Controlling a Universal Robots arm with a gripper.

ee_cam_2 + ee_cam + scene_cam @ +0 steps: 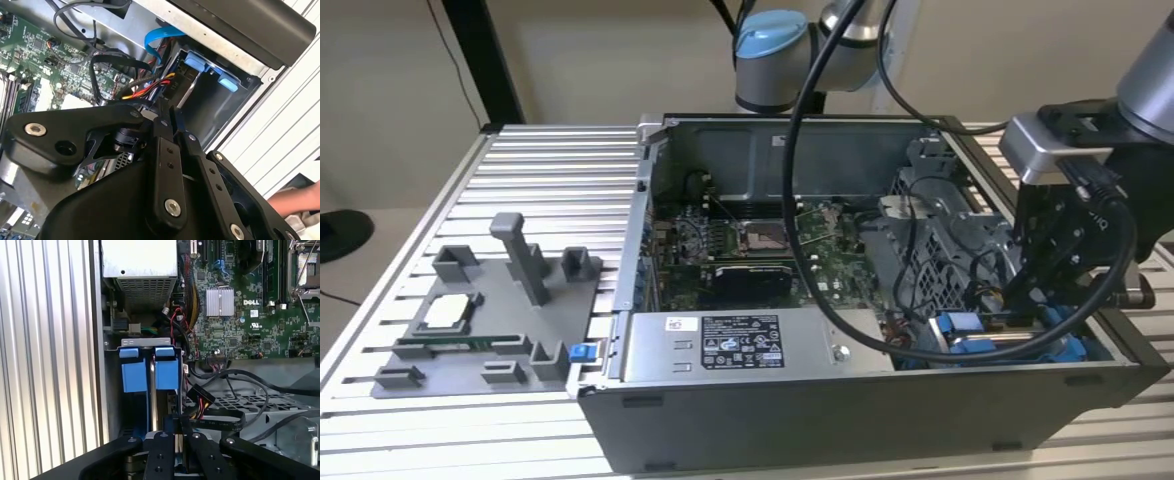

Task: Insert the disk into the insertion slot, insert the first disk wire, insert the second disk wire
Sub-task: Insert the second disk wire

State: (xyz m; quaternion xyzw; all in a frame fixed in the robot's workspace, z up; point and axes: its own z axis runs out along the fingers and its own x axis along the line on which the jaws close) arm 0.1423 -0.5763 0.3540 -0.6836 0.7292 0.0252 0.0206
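Observation:
The disk (pixel 152 400) stands edge-on in the insertion slot (pixel 148 342) at the open computer case's front corner, on the exterior view's right. Its blue carrier tabs (pixel 167 375) show at the slot's mouth and again in the second wrist view (pixel 196 63). My gripper (pixel 176 421) hangs right over it, fingers drawn together beside the end of the disk's silver edge, where a black flat cable runs up to the fingertips (pixel 169 112). A black connector with red and yellow wires (pixel 201 396) lies loose beside the fingers. A blue flat cable (pixel 160 42) curls near the slot. In the exterior view the gripper (pixel 1017 300) dips into the case.
The power supply (pixel 740 345) fills the case's front, with the motherboard (pixel 747 240) behind it. Black cables loop over a perforated cage (pixel 235 402) close to the slot. A grey fixture with parts (pixel 494 320) sits on the ribbed table (pixel 547 170). A hand (pixel 295 200) shows outside the case.

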